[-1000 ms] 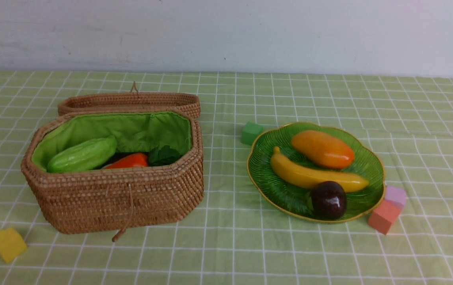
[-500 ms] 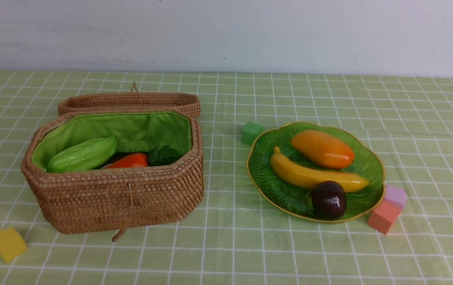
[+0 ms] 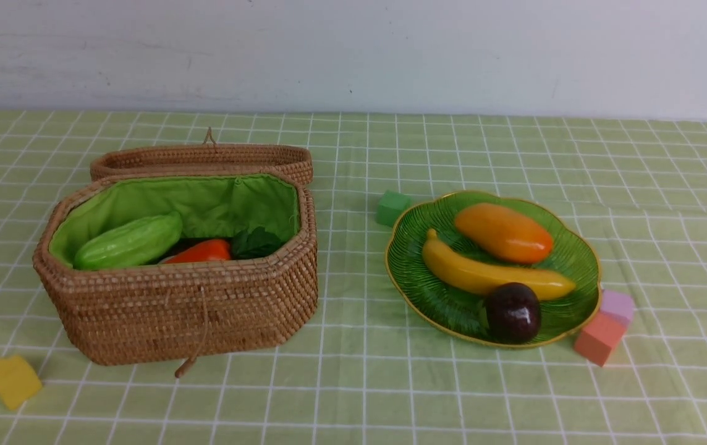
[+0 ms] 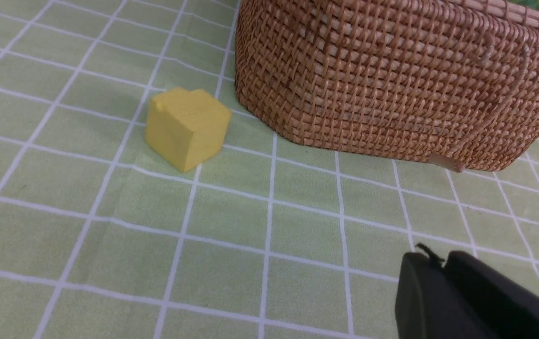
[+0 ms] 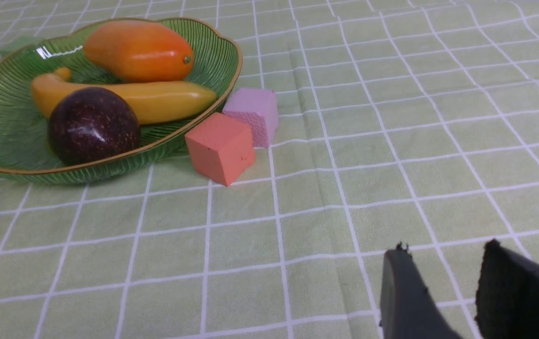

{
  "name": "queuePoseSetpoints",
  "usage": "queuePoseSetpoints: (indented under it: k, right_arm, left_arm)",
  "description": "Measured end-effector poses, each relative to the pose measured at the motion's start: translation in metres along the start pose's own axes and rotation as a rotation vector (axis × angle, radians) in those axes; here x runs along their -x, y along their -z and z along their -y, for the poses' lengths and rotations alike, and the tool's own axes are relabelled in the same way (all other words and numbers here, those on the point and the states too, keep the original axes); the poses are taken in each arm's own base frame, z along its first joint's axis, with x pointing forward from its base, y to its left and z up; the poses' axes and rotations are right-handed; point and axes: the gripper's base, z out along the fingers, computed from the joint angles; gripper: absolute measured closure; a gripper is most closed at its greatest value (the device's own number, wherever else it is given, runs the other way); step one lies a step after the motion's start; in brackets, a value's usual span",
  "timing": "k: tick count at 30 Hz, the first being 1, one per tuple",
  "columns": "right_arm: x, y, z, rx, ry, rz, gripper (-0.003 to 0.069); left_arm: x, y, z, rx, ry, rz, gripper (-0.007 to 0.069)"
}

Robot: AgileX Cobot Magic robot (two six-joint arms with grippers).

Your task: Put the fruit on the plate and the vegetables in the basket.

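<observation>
The wicker basket (image 3: 180,309) stands open at the left, its lid (image 3: 202,157) lying behind it. Inside show a light green gourd (image 3: 128,242), an orange-red carrot (image 3: 202,251) and dark green leaves (image 3: 258,242). On the green plate (image 3: 418,290) at the right lie the mango (image 3: 503,233), the banana (image 3: 495,276) and the round dark purple fruit (image 3: 512,312). Neither arm shows in the front view. My left gripper (image 4: 439,261) hangs shut and empty over the cloth near the basket's wall (image 4: 392,84). My right gripper (image 5: 444,252) stands open and empty, short of the plate (image 5: 1,117).
Foam cubes lie on the green checked cloth: a yellow cube (image 3: 10,381) left of the basket's front, a green cube (image 3: 392,207) behind the plate, and a coral cube (image 3: 599,338) and a pink cube (image 3: 617,306) against the plate's right rim. A white wall closes the back.
</observation>
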Motion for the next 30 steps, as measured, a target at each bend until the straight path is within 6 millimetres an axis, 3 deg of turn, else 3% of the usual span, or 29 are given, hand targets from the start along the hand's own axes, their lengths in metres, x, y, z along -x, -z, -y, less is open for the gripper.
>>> queuePoseSetpoints:
  k: [30]
  right_arm:
    - [0.0000,0.0000,0.0000,0.000,0.000,0.000,0.0419]
  left_arm:
    - [0.0000,0.0000,0.0000,0.000,0.000,0.000,0.0557]
